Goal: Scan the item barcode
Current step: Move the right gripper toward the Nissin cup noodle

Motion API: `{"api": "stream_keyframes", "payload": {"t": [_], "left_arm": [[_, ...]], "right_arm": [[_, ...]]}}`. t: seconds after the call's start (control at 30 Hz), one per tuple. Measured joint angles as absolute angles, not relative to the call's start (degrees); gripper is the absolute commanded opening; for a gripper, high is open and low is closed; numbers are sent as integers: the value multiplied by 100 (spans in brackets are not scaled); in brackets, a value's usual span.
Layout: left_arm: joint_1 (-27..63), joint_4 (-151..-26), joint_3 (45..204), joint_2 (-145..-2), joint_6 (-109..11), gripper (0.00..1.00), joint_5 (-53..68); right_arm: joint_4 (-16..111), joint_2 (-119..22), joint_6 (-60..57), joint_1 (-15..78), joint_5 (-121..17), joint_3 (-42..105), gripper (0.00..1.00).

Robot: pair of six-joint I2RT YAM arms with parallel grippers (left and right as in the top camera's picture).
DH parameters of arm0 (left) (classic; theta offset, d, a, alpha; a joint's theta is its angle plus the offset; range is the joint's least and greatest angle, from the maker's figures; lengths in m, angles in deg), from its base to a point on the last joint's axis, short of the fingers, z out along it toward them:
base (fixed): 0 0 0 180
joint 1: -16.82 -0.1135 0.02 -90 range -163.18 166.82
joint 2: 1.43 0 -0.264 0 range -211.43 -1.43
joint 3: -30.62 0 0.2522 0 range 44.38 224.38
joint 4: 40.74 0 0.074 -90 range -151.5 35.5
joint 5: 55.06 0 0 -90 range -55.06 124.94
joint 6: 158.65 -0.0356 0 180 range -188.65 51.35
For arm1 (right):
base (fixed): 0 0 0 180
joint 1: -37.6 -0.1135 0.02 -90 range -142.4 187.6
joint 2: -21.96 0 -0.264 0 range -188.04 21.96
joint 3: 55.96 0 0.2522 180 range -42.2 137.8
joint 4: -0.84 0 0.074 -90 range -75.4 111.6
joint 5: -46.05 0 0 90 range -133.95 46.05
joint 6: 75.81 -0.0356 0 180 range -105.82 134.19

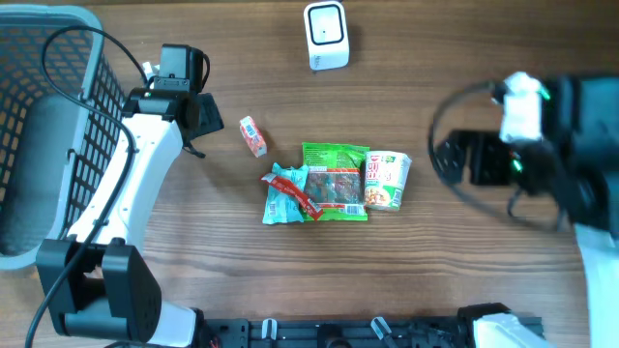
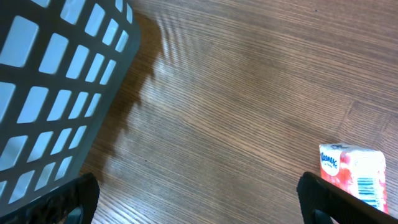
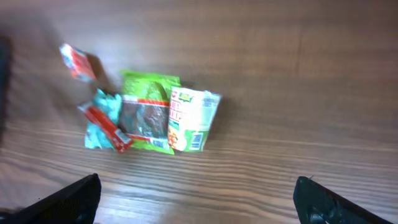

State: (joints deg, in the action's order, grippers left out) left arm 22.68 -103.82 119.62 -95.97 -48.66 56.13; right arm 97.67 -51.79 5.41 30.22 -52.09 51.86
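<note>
My left claw [image 2: 199, 208] hangs spread and empty over the surface [image 2: 249, 93], with the basket [image 2: 56, 87] wall on one side and the small red packet [image 2: 351, 171] on the other. My right claw [image 3: 199, 202] is also spread, above the green packet [image 3: 148, 112], cup [image 3: 193, 118] and teal packet [image 3: 93, 138], with bare wood around them. The scanner [image 1: 326, 35] stands well apart.

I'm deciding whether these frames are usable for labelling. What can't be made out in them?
- Barcodes on the green packet, cup noodles and teal packet: too small overhead, blurred in the right wrist view.
- Right arm: smeared by blur overhead.
- Small red packet: lower part hidden behind a pincer finger in the left wrist view.
- Basket: cropped by the left edge overhead.
</note>
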Motion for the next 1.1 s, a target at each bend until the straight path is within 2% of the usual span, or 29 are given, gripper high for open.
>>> {"api": "stream_keyframes", "payload": {"t": [0.2, 0.53, 1.1], "left_arm": [[2268, -10380, 11962, -9597, -4866, 100, 5613], [2268, -10380, 11962, -9597, -4866, 100, 5613], [2268, -10382, 11962, -9597, -4866, 100, 5613]], "right_arm": [[9656, -6272, 543, 3022, -5532, 5193, 95], [9066, -6666, 357, 3022, -5646, 5042, 95], [6189, -6698, -180, 3022, -6494, 1659, 96]]}}
